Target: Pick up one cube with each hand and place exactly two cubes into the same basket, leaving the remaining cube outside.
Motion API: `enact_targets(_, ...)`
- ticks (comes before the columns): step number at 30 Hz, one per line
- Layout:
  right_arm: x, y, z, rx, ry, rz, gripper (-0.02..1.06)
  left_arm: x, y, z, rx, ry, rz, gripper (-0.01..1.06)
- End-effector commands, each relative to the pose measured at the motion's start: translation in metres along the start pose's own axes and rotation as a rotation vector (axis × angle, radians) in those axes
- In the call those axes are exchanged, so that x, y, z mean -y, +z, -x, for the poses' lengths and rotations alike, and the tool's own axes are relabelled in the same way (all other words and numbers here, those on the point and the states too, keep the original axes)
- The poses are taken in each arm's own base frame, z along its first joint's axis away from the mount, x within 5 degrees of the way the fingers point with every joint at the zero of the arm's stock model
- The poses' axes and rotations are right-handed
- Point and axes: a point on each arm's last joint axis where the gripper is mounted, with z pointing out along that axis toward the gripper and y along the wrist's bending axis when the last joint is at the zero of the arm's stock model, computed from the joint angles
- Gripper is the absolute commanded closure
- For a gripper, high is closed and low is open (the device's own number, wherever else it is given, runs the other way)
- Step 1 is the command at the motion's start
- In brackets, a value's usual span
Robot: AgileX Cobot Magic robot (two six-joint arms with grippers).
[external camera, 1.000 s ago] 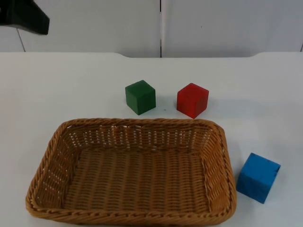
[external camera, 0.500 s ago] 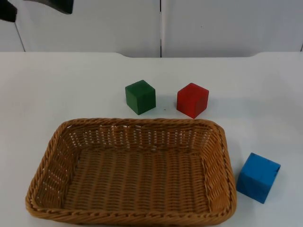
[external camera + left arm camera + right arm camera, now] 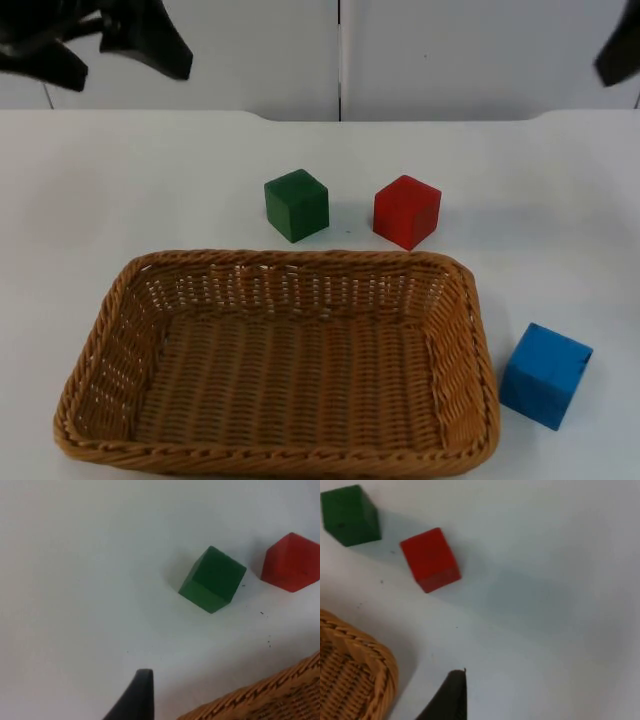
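Note:
A green cube point(image 3: 297, 205) and a red cube point(image 3: 407, 212) stand side by side on the white table just beyond the wicker basket point(image 3: 290, 258), which has nothing in it. A blue cube point(image 3: 545, 375) sits to the right of the basket's near right corner. My left gripper point(image 3: 128, 72) hangs open high at the far left, well away from the cubes. Its wrist view takes in the green cube point(image 3: 212, 579), the red cube point(image 3: 292, 562) and the basket rim point(image 3: 270, 700). My right gripper point(image 3: 620, 50) is high at the far right. Its wrist view holds the red cube point(image 3: 430, 559), green cube point(image 3: 350, 515) and basket corner point(image 3: 355, 675).
The grey partition wall point(image 3: 340, 55) closes off the table at the back. Bare white table top point(image 3: 140, 180) lies to the left of the green cube and to the right of the red one.
The left gripper has swung rightward and lower into the upper left corner. The right arm has come into sight at the upper right edge. Cubes and basket have not moved.

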Motion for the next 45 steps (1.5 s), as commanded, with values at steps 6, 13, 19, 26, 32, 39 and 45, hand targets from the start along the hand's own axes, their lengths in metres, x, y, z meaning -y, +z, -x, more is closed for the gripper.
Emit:
enact_targets(6,-0.04,0.042,0.013,-0.053,-0.183,0.087,-0.01,-0.001,0.028,0.001,0.025,0.064,-0.044,0.0)
enact_targets(13,-0.059,0.069,0.01,-0.087,-0.289,0.124,-0.01,0.013,0.057,0.0,0.001,0.155,-0.053,0.0)
enact_targets(19,-0.061,0.089,0.007,-0.087,-0.336,0.125,-0.01,0.022,0.083,0.002,-0.023,0.21,-0.067,0.0)
enact_targets(26,-0.06,0.109,0.007,-0.045,-0.405,0.102,-0.01,0.024,0.111,0.005,-0.047,0.247,-0.084,0.0)
enact_targets(32,-0.06,0.129,0.003,-0.028,-0.42,0.11,-0.01,0.019,0.136,0.008,-0.062,0.291,-0.091,0.0)
enact_targets(39,-0.061,0.153,0.015,-0.037,-0.414,0.13,-0.01,0.011,0.159,0.014,-0.062,0.296,-0.09,0.0)
enact_targets(45,-0.061,0.179,0.023,-0.057,-0.417,0.146,-0.01,0.007,0.17,0.013,-0.065,0.341,-0.095,0.0)
